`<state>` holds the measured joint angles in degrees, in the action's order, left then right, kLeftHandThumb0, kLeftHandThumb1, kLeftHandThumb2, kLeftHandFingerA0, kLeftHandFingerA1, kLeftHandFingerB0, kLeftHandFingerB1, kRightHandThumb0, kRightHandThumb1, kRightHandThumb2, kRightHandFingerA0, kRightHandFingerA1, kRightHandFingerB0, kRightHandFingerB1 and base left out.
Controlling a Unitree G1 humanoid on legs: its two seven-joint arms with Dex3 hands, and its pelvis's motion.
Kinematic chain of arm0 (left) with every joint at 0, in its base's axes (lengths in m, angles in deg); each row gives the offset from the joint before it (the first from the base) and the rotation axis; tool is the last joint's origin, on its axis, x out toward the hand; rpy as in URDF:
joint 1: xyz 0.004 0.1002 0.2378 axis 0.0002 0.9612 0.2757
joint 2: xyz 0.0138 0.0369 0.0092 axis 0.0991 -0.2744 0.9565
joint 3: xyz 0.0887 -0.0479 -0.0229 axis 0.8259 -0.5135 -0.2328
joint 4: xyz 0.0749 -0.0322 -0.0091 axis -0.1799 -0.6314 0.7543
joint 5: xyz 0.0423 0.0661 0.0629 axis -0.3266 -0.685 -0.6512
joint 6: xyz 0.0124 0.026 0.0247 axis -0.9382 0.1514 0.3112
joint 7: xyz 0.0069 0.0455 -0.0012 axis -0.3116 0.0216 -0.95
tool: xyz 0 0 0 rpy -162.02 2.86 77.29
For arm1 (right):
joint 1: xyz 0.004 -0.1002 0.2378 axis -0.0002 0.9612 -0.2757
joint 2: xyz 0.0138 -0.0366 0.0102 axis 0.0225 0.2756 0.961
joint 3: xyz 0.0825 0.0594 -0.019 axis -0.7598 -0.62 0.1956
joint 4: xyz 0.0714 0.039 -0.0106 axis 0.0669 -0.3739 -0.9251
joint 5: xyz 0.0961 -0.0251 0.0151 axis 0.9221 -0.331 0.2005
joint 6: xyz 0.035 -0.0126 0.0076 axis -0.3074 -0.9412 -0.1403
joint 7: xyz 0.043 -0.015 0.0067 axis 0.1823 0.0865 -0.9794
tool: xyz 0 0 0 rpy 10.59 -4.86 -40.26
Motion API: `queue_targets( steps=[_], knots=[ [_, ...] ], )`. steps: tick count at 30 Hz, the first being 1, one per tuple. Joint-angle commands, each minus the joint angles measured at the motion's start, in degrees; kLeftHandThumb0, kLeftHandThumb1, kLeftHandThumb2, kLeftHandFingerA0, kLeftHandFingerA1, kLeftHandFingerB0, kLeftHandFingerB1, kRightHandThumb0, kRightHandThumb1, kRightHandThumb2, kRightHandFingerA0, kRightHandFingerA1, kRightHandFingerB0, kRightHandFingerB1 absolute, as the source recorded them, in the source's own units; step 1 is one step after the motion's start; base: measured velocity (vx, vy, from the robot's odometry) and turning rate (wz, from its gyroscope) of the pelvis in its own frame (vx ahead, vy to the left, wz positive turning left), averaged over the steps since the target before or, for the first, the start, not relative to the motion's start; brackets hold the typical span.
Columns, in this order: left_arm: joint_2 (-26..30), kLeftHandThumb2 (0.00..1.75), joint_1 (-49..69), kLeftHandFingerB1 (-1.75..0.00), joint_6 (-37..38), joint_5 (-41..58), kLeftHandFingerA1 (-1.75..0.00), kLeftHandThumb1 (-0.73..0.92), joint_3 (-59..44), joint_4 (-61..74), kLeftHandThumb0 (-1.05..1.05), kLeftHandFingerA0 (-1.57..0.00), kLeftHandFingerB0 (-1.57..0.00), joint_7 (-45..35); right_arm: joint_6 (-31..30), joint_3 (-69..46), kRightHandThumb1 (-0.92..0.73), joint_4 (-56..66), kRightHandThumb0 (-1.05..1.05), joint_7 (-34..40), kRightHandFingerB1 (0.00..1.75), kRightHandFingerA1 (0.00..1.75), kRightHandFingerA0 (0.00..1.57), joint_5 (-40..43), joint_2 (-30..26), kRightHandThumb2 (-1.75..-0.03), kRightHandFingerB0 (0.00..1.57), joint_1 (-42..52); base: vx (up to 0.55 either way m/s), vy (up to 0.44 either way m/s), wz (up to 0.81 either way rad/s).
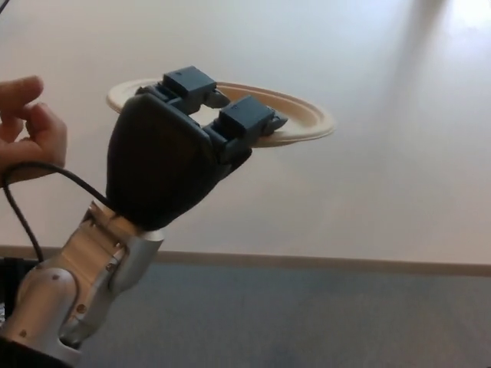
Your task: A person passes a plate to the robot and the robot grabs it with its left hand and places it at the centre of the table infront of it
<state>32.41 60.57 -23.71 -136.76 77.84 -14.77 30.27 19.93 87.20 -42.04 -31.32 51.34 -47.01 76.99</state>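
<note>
While a person's hand (pixel 31 126) hovers beside, left robot hand (pixel 180 157) clamps plate (pixel 303 119) above table (pixel 368 192).

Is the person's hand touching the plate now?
Apart. The head view shows bare table between the person's hand and the plate, which the left hand holds.

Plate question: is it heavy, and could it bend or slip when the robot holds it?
The plate looks thin and pale, probably paper, so likely light. The left hand pinches just one edge, so it might sag or slip a little.
</note>
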Motion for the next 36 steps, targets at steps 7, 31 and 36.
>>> queue_targets(
  steps=[7, 31, 36],
  knots=[
    [-3.1, 0.55, -6.12, -0.55, -2.91, -3.37, -0.63, 0.49, 7.68, -12.6, -0.18, -0.94, -0.78, 8.47, 0.29, -0.09, -0.85, 0.12, -0.88, -0.73, 0.46, 0.58, 0.2, -0.21, -0.72, -0.65, 0.19, -0.34, 0.0, 0.0, 0.0],
    [-9.27, 0.55, -29.52, -0.56, -8.79, -0.25, -0.78, 0.5, 17.25, -57.33, -0.2, -0.92, -0.79, 13.06, 0.73, 0.49, -0.85, 1.57, -0.86, -0.42, 0.44, 0.56, 0.2, -0.38, -0.24, -0.65, 0.2, -1.04, 0.0, 0.0, 0.0],
    [-10.54, 0.55, -30.39, -0.62, -8.82, 1.83, -0.9, 0.51, 17.42, -63.4, -0.19, -0.91, -0.83, 12.63, 0.39, 0.87, -0.85, 1.59, -0.88, -0.8, 0.45, 0.57, 0.2, -0.49, -0.23, -0.66, 0.2, -1.37, 0.0, 0.0, 0.0]
  ],
)
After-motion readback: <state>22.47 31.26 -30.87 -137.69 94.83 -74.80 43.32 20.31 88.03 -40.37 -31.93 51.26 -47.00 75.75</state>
